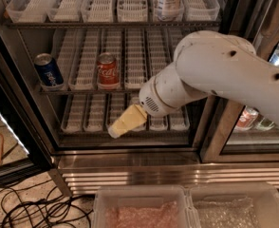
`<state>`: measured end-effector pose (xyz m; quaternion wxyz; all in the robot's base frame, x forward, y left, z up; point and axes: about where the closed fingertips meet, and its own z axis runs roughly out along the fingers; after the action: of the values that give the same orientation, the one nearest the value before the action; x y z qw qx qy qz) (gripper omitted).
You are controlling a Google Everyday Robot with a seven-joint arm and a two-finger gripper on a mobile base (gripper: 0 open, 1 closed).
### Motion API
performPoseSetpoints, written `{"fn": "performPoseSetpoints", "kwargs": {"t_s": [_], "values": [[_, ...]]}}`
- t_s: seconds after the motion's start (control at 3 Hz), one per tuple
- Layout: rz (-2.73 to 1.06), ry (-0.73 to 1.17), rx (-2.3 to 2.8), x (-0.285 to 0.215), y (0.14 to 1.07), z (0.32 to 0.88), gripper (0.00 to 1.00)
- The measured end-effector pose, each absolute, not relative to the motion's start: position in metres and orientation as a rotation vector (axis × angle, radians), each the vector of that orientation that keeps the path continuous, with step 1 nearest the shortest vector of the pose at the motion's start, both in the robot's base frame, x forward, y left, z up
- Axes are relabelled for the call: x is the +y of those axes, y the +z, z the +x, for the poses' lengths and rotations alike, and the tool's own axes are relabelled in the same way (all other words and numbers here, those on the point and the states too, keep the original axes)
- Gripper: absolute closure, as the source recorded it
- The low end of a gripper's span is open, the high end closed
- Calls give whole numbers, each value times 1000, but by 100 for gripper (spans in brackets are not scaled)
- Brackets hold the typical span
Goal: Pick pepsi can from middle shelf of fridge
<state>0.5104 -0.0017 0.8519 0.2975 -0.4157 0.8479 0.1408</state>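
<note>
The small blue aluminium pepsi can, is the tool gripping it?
No, the tool hangs before the lowest wire rack, apart from the pepsi can.

— From where is the scene viewed?
— The tall dark-framed steel-based display fridge [130, 177] is seen from in front and above, angled downward, at close range; the cream two-finger gripper [122, 125] is framed near centre, before the lowest white-laned wire rack [89, 113]

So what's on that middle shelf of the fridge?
A pepsi can at left, a red cola can further right. The arm covers the shelf's right end; the gripper sits lower, by the bottom rack.
</note>
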Motion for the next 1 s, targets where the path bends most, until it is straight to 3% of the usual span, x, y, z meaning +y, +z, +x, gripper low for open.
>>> {"fn": "performPoseSetpoints", "kwargs": {"t_s": [1.0], "values": [[-972, 448, 2199, 35, 840, 533, 0]]}}
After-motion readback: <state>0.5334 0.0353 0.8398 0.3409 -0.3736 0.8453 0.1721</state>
